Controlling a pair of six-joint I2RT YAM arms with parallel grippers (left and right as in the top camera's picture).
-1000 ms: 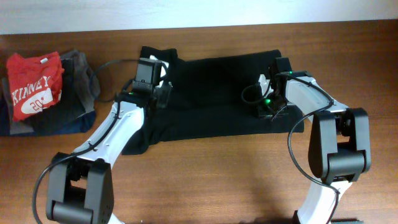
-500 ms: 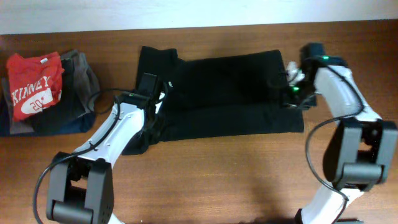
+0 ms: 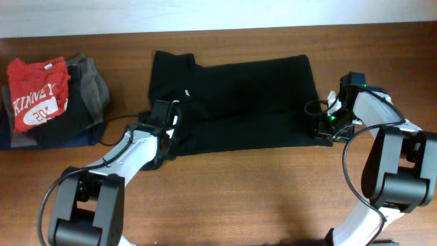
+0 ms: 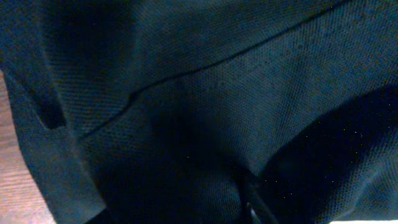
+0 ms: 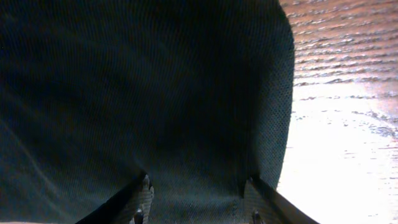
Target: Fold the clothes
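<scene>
The black long-sleeved garment (image 3: 246, 102) lies spread flat across the middle of the wooden counter (image 3: 239, 198), wider than it is deep. A narrower part reaches up at its far left corner, and a small white mark shows near its left side.

The left pincer (image 3: 167, 119) sits low on the garment's left edge. In the left wrist view dark knit cloth (image 4: 186, 93) with a curving seam fills nearly everything. Only a faint tip of one finger (image 4: 252, 199) shows at the bottom, so I cannot tell whether that pincer is wide or narrow.

The right pincer (image 3: 326, 130) is at the garment's lower right corner. In the right wrist view its two fingertips (image 5: 140, 199) stand well apart with black cloth (image 5: 124, 93) lying between them. The cloth's rounded edge is just beside bare wood (image 5: 336, 124).

Well apart at the counter's left end, a red shirt (image 3: 37, 92) printed "KINNEY" lies on a grey garment (image 3: 95, 85) and a dark navy garment (image 3: 68, 133).
</scene>
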